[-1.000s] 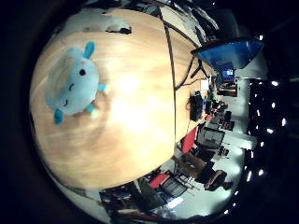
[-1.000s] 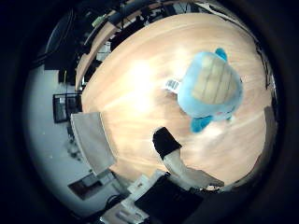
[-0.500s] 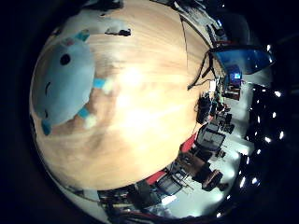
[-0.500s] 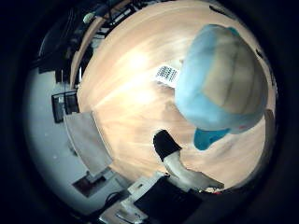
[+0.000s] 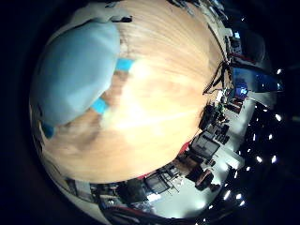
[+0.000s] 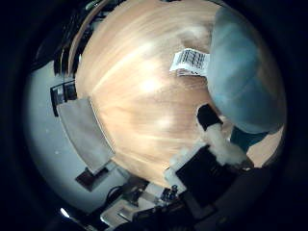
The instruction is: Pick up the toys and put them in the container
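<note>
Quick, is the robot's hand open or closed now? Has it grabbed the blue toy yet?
Right hand: cannot be told. It is very close over the blue plush toy on the wooden table, but no grasp shows.

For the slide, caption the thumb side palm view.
Robot hand close over a light blue plush toy with a barcode tag on a wooden table.

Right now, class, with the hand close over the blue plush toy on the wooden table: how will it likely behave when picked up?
The blue plush toy looks soft and rounded, so it will probably squash and feel light. Its fabric surface should resist slipping. The white tag beside it would likely dangle. It lies flat on the wooden table, so rolling seems unlikely.
</note>
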